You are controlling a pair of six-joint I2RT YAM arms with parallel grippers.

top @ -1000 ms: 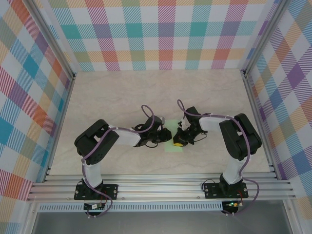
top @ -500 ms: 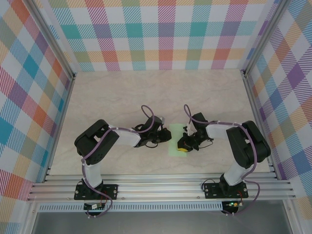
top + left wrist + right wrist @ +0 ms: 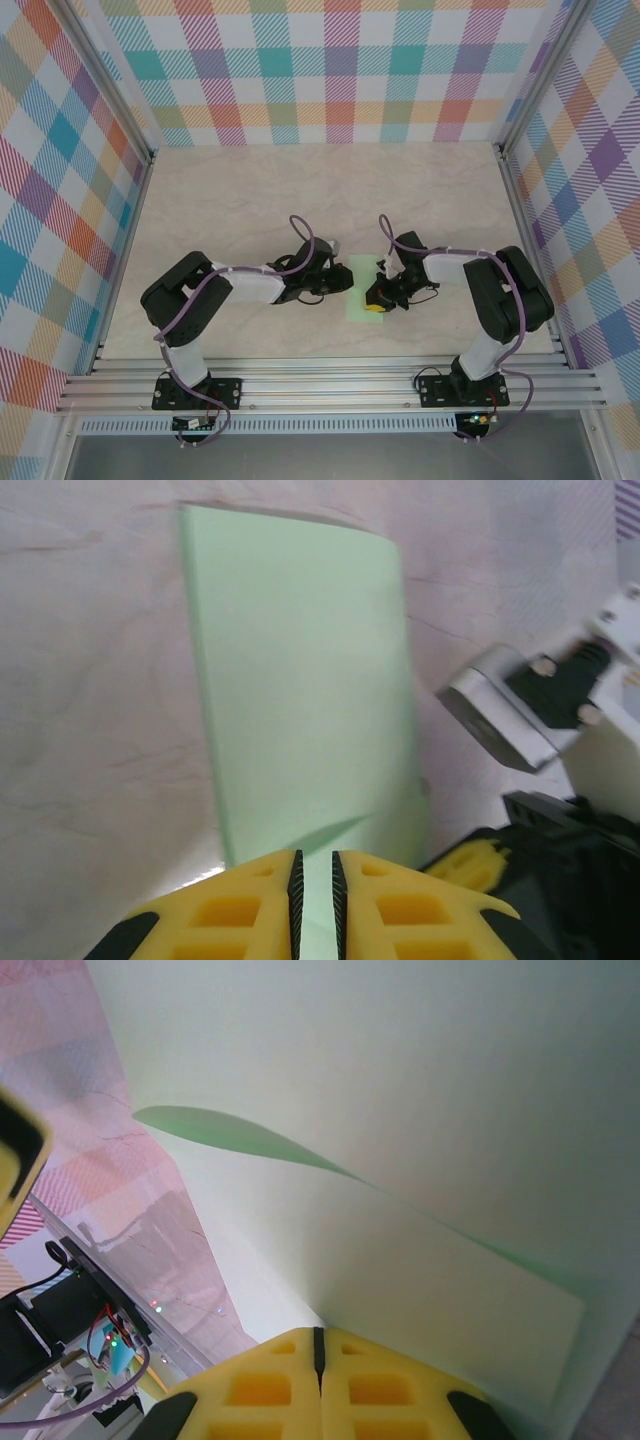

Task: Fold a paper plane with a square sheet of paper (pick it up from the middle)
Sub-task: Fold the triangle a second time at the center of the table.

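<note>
Top external view: the thin pale mint-green paper sheet, folded to a strip, lies on the table between both grippers. Left gripper hovers over it; right gripper, closed, presses it. Uneven pulling could skew the crease.

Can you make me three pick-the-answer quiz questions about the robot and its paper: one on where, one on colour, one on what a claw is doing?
1. Where is the sheet of paper?
A. Between the two claws on the table
B. On the back wall
C. Beside the left arm's base

2. What colour are the claw fingers?
A. Red
B. Yellow
C. Blue

3. How is the right claw?
A. Wide open
B. Shut
C. Holding a ball

Answers:
1 A, the top view shows the green paper lying between the left claw and the right one.
2 B, both wrist views show yellow fingers.
3 B, its fingers meet with no gap.
</note>
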